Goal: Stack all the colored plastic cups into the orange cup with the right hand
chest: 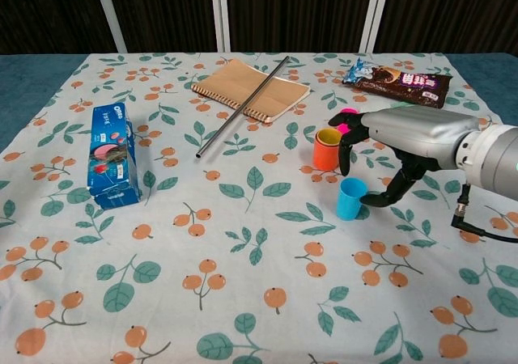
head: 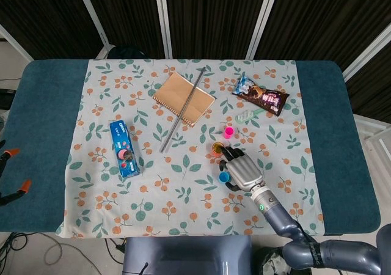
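Observation:
The orange cup (chest: 327,150) (head: 217,147) stands upright on the floral cloth with a yellow rim showing inside it. A blue cup (chest: 351,199) (head: 224,177) stands just in front of it, nearer me. The pink cup (head: 229,131) (chest: 346,124) sits behind them, partly hidden by my fingers in the chest view. My right hand (chest: 405,137) (head: 243,170) hovers beside the blue cup with its fingers arched over toward the orange cup. Its thumb is low at the blue cup's right side, and the hand holds nothing. My left hand shows only at the left edge of the head view.
A blue cookie box (chest: 109,154) lies at the left. A brown notebook (chest: 251,89) with a metal rod (chest: 243,105) across it lies at the back centre. A chocolate snack packet (chest: 396,81) lies back right, with a small green item (head: 245,115) near it.

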### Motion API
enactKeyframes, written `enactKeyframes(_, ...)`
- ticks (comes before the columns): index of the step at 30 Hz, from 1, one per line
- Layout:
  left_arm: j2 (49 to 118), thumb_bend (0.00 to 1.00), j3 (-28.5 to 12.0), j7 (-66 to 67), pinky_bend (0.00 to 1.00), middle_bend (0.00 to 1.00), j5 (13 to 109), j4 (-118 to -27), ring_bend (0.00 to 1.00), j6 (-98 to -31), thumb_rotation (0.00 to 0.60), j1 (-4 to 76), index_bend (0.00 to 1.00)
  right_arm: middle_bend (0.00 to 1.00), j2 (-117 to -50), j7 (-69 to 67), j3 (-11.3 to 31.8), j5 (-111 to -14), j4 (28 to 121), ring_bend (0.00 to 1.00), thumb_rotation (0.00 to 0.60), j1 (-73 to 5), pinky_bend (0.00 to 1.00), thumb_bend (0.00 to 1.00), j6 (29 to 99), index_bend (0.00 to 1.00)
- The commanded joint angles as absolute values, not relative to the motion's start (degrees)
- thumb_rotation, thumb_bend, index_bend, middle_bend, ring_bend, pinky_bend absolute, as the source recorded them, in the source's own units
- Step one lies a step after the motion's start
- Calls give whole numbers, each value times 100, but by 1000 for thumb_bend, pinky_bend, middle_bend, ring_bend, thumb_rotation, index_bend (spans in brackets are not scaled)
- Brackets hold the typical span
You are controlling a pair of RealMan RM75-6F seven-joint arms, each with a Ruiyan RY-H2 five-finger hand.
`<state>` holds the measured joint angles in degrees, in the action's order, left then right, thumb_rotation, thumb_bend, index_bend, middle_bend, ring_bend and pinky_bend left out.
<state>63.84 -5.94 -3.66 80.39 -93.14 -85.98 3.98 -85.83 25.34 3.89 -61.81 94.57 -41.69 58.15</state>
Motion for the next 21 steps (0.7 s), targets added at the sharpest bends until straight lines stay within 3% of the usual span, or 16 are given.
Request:
enactKeyframes(1, 6382, 243, -594, -366, 0, 11, 8037, -9316, 0, -8596, 600, 398, 209, 0, -8595, 2548, 403, -6180, 9450, 96, 600, -4170, 174, 356, 5803, 444)
enactKeyframes(21, 6377, 242, -601, -372, 0, 11, 8026, -9316, 0, -8593, 600, 399, 210, 0, -8649, 2611, 467, -6105, 9388, 102, 600, -4149, 186, 360, 5705, 486)
